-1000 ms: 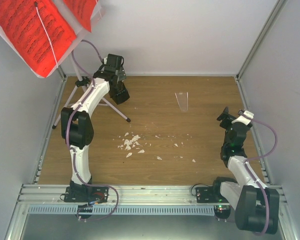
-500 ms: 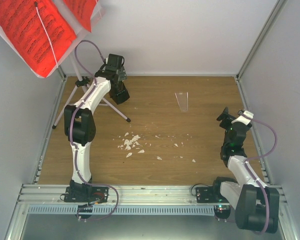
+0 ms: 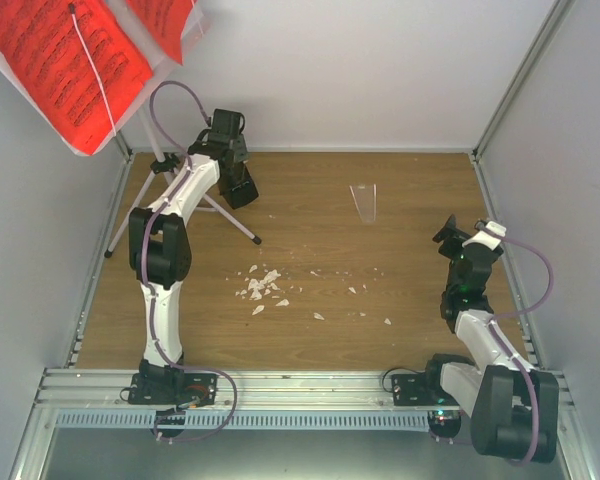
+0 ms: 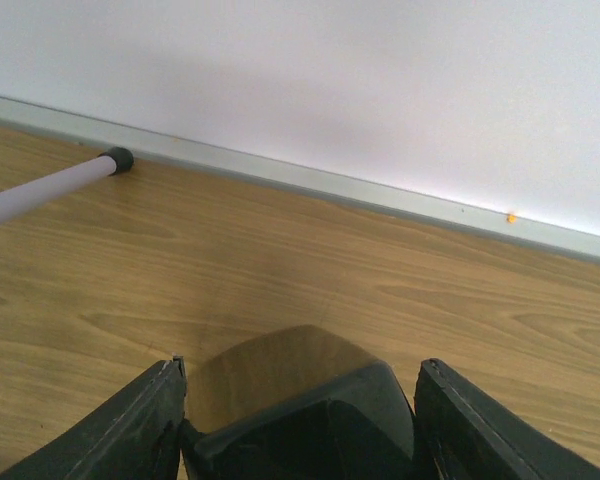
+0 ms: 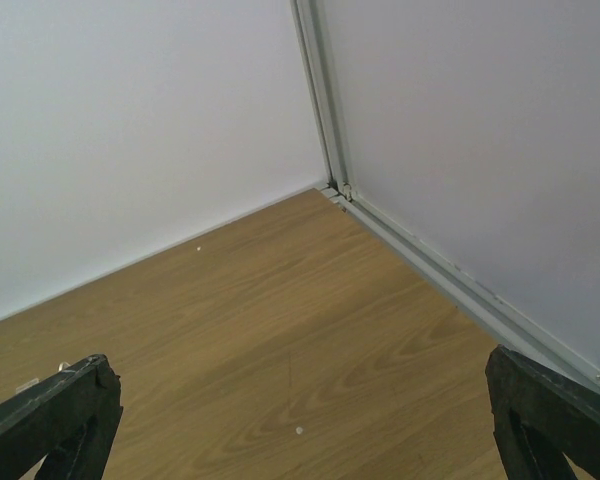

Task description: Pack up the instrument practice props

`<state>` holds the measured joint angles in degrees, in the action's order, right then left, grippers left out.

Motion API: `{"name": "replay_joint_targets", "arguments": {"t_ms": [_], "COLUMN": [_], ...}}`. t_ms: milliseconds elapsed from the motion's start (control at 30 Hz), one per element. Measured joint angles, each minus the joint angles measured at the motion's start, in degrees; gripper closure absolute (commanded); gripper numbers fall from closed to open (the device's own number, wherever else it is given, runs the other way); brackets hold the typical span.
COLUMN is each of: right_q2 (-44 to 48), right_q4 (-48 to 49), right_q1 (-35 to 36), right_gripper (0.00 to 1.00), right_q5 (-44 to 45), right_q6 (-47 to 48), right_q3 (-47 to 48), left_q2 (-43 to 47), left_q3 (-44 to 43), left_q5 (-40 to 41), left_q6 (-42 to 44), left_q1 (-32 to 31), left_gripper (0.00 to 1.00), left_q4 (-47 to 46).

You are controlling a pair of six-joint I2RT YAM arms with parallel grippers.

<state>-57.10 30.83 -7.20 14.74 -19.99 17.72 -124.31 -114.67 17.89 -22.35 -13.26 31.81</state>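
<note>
**Metronome** (image 4: 300, 425): black, upright on the table (image 3: 400, 290) at far left, near the back wall. It stands just beside the stand's right leg. In the left wrist view it fills the space between the fingers.

**Left gripper** (image 4: 300, 365): lowered over the metronome, one finger close on each side. The jaws are about half closed, clearly narrower than a second ago, and the arm has settled a little. Whether the pads are pressing yet cannot be told. The metronome has not shifted over that second. Judged step: closing for the pick, lift not yet begun.

**Stand** (image 3: 238, 226): white, set up on its tripod in the far left corner and untouched. One foot shows in the left wrist view, near the wall. Not yet packed.

**Sheets** (image 3: 50, 60): red, lying on the stand's tilted tray at top left. Unmoved.

**Right gripper** (image 5: 300, 375): jaws fully apart, holding nothing. It is raised over the right side of the table, faces the far right corner and is unchanged.

**Crumbs** (image 3: 262, 285): white, scattered mid-table.

**Clear piece** (image 3: 364, 200): small, lying far centre.

**Risk**: the sloped sides may slip up out of the pinch.
</note>
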Motion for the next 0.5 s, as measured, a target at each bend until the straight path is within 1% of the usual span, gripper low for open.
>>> {"name": "replay_joint_targets", "arguments": {"t_ms": [133,233,367,500], "right_q2": [0.0,0.0,0.0,0.0], "right_q4": [0.0,0.0,0.0,0.0], "right_q1": [0.0,0.0,0.0,0.0], "right_gripper": [0.0,0.0,0.0,0.0], "right_q5": [0.0,0.1,0.2,-0.2], "right_q6": [0.0,0.0,0.0,0.0], "right_q3": [0.1,0.2,0.4,0.4], "left_q2": [1.7,3.2,7.5,14.6], "left_q3": [3.1,4.7,9.6,16.0], "left_q5": [-1.0,-1.5,-2.1,-4.3], "left_q6": [2.6,5.4,8.6,9.8], "left_q1": [-0.7,-3.3,-10.0,-18.1], "left_gripper": [0.57,0.58,0.58,0.58], "left_q4": [-2.4,-2.5,-2.4,-1.9]}}
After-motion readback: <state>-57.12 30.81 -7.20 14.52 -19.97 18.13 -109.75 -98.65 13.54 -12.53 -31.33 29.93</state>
